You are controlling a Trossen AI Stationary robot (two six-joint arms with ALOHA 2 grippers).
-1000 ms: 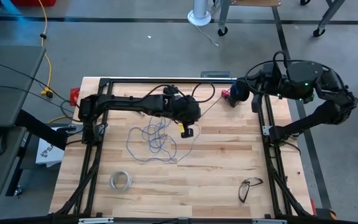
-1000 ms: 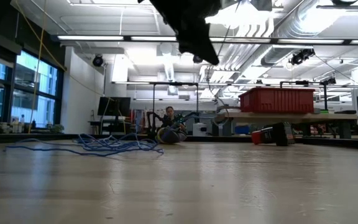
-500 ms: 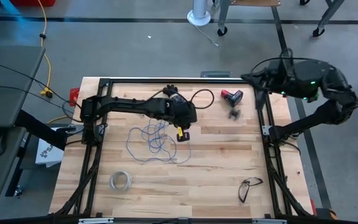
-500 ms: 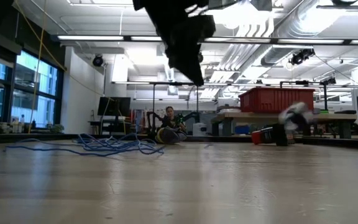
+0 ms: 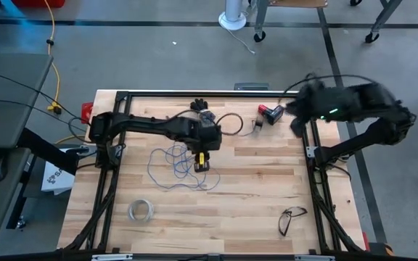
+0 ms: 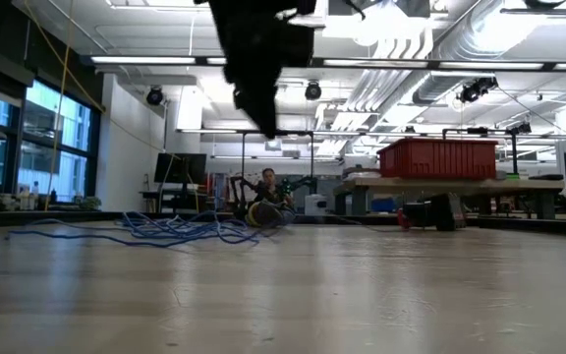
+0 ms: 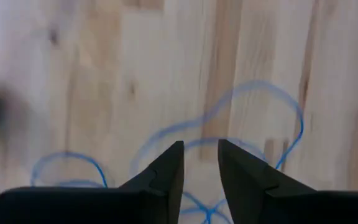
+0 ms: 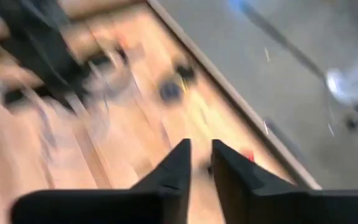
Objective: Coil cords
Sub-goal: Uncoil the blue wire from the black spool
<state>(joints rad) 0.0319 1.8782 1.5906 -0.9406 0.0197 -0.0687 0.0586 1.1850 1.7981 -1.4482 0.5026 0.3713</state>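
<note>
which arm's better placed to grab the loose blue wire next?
Left. The left gripper hangs right above the blue wire, fingers slightly apart. The right gripper is off at the table's far right edge.

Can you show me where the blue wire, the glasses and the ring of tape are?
blue wire [image 5: 176, 165], high view, middle of the loose tangle.
glasses [image 5: 290, 219], high view, on the dark frame.
ring of tape [image 5: 141, 210], high view, on its whitish band.

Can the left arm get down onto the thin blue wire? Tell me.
Probably yes: the left gripper hangs directly above the loose thin blue wire, its fingers parted, with only bare wooden table around.
</note>
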